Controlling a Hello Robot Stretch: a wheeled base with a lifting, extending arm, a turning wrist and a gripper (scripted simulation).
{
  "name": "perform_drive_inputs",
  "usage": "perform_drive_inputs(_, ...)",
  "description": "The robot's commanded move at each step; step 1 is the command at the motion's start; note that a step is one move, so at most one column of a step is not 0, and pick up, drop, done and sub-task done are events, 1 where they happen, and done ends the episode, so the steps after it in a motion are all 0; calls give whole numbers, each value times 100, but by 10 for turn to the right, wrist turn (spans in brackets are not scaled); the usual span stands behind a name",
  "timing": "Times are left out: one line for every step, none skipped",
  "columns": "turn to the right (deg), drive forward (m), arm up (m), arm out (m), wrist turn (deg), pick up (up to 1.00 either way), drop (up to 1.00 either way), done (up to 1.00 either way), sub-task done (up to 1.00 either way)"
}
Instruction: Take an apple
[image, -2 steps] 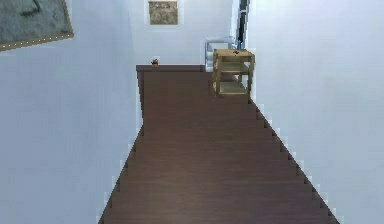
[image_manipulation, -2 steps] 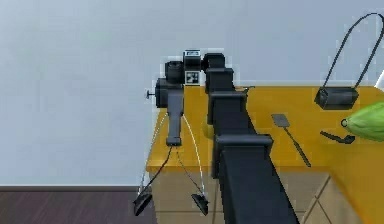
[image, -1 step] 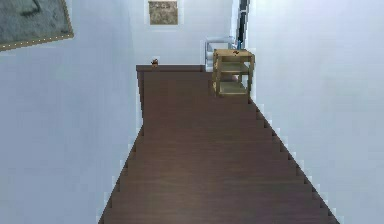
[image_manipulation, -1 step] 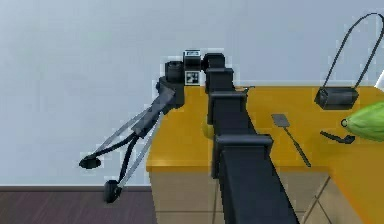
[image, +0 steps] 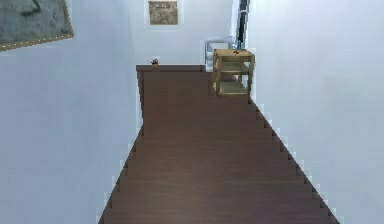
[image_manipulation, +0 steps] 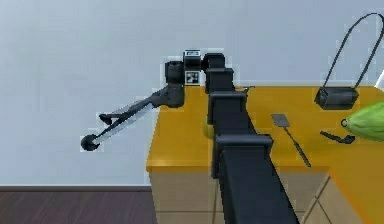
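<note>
My arm (image_manipulation: 240, 140) rises as a dark bar over a yellow-orange tabletop (image_manipulation: 185, 135) in the arm side view. At its far end sit two white marked squares, and left of them the gripper (image_manipulation: 96, 131) reaches past the table's left edge. Only bare pale wall lies behind its thin fingers (image_manipulation: 130, 108), so it holds nothing. On the table right of the arm lie a spatula (image_manipulation: 290, 132), a small dark tool (image_manipulation: 336, 136), a black box with a tall wire loop (image_manipulation: 338, 96) and a green rounded thing (image_manipulation: 368, 122) at the right edge.
In the forward view a dark wooden floor (image: 210, 150) runs down a corridor between pale walls. A small wooden shelf table (image: 232, 72) stands at the far right, with a pale chair (image: 218, 48) behind it. A tiny brown thing (image: 155, 62) lies far off. Pictures (image: 163, 12) hang on the walls.
</note>
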Motion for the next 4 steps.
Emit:
perform_drive_inputs(0, 0, 0, 0, 450, 0, 0, 0, 0)
perform_drive_inputs(0, 0, 0, 0, 450, 0, 0, 0, 0)
perform_drive_inputs(0, 0, 0, 0, 300, 0, 0, 0, 0)
perform_drive_inputs(0, 0, -10, 0, 0, 0, 0, 0, 0)
